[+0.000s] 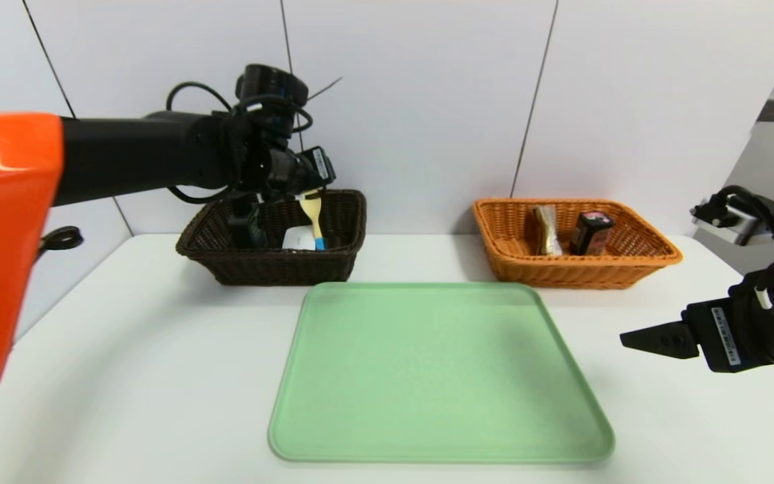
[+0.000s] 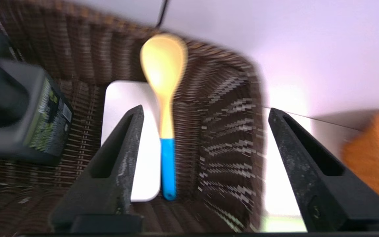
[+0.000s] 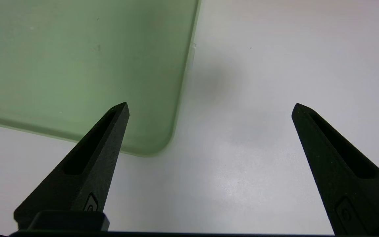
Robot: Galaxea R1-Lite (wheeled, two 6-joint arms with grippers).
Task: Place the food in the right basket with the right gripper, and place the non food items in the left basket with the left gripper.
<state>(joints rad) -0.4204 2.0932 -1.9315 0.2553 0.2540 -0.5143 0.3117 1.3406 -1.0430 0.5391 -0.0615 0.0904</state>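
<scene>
Left hand (image 2: 202,113) is held wide open and empty above the dark brown woven wicker basket (image 1: 273,262), where the light, stiff, slippery-looking yellow plastic spoon with blue handle (image 2: 165,108), judged best gripped at its handle, lies against the flat white case (image 2: 127,138).

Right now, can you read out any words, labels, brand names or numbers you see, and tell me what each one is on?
No text can be read.
Black bottle in the dark basket: greenish label with a white patch, print blurred.
Small dark box in the orange basket: pale label, too small.
Left end effector: white sticker, too small.
Right end effector: white sticker, too small.
Spoon, white case, green tray: no markings visible.
</scene>
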